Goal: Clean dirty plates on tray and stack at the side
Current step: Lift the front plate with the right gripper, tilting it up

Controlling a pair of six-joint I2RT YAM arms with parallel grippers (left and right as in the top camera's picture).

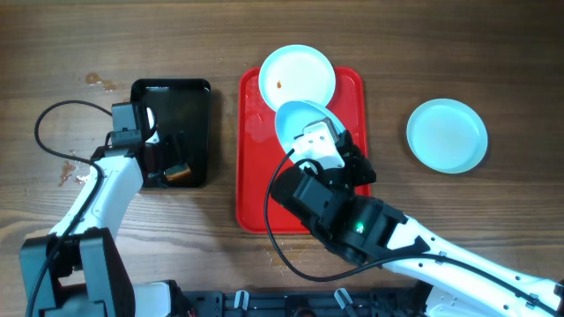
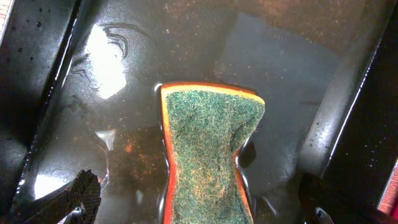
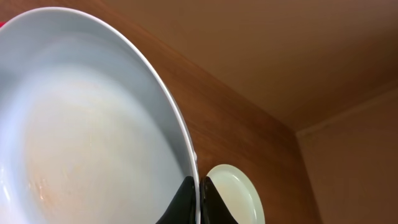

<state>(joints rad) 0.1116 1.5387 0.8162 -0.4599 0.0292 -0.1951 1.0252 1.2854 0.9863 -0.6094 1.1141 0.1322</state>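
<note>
While the right gripper is clamped on the rim of the first plate, that plate is held tilted above the middle of the red tray. The second plate, marked with a small orange-brown smear, lies at the tray's far edge and overlaps its rim. The third plate rests on the table toward the right edge, well apart from the tray. The left gripper is spread wide inside the black tray toward the table's left edge. A green-faced sponge lies in shallow water between the jaws, clear of both.
</note>
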